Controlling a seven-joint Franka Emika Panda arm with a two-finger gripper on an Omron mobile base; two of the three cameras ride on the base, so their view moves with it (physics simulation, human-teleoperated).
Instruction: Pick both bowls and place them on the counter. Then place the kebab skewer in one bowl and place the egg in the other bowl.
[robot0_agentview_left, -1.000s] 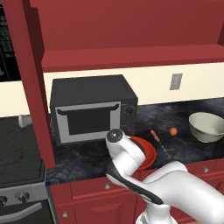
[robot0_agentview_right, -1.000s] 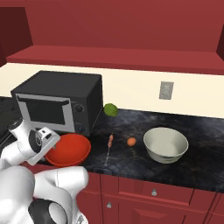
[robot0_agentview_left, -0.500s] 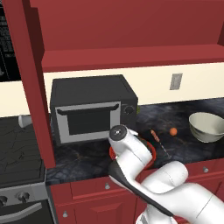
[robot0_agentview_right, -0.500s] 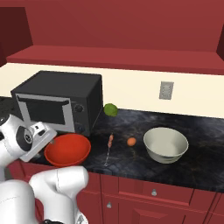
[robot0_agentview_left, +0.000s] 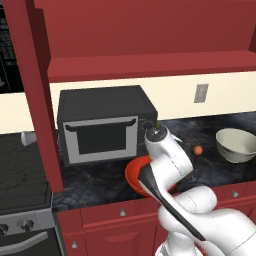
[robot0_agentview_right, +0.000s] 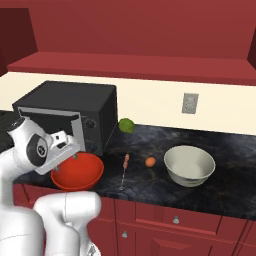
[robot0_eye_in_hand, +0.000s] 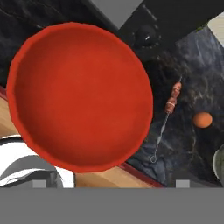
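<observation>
Left base view: my arm rose from five o'clock and hid much of the red bowl (robot0_agentview_left: 134, 172) on the tabletop (robot0_agentview_left: 100, 182); the egg (robot0_agentview_left: 198, 150) lay at three o'clock, the cream-grey bowl (robot0_agentview_left: 237, 145) beyond it.

Right base view: my tool (robot0_agentview_right: 75, 152) hung over the red bowl (robot0_agentview_right: 77, 171), before the microwave (robot0_agentview_right: 65, 117). The skewer (robot0_agentview_right: 124, 170) lay between the red bowl and the egg (robot0_agentview_right: 150, 161); the cream-grey bowl (robot0_agentview_right: 189, 165) sat at three o'clock, a green fruit (robot0_agentview_right: 126, 125) behind.

Hand view: the red bowl (robot0_eye_in_hand: 81, 94) lay below, the skewer (robot0_eye_in_hand: 167, 116) and egg (robot0_eye_in_hand: 202, 120) at three o'clock. How wide my tool stood I could not tell; it held nothing.
</observation>
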